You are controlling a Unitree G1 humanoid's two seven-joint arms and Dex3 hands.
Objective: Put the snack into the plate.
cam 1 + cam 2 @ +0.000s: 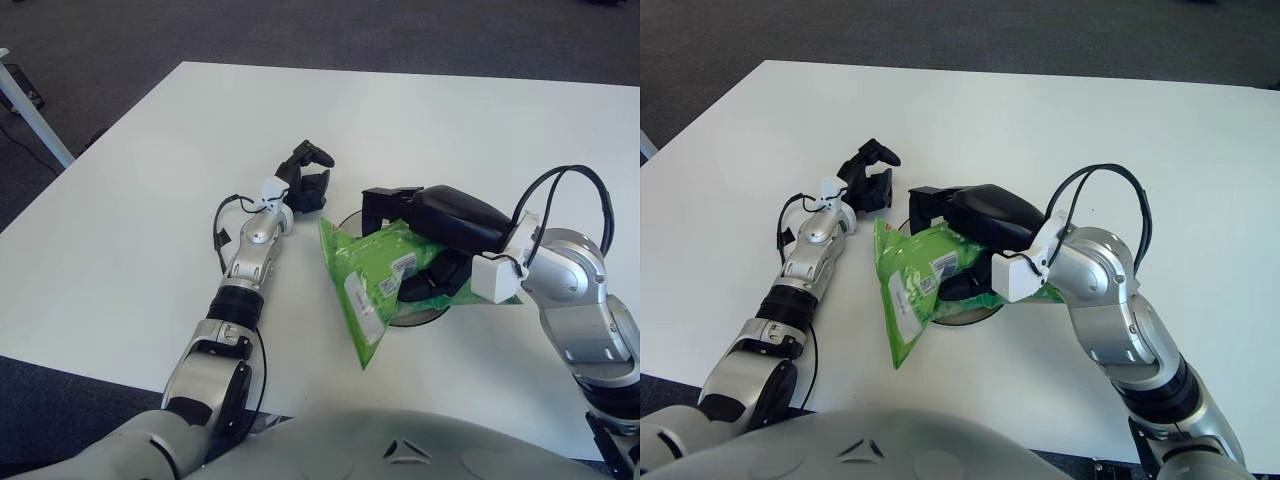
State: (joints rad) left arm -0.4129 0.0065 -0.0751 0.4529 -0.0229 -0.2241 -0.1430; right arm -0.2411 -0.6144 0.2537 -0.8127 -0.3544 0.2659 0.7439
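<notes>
A green snack bag (372,279) lies across the dark round plate (415,316), its left end hanging over the plate's near-left rim. My right hand (425,235) covers the bag from above and the right, fingers curled around it. The bag tilts, its white-labelled end pointing down toward the table's front. My left hand (306,178) shows just left of the plate's far-left rim, empty, with its dark fingers loosely spread.
The white table (120,230) spreads wide to the left and behind the plate. Its front edge runs close below the bag. Dark carpet surrounds the table, and a white table leg (30,115) shows at far left.
</notes>
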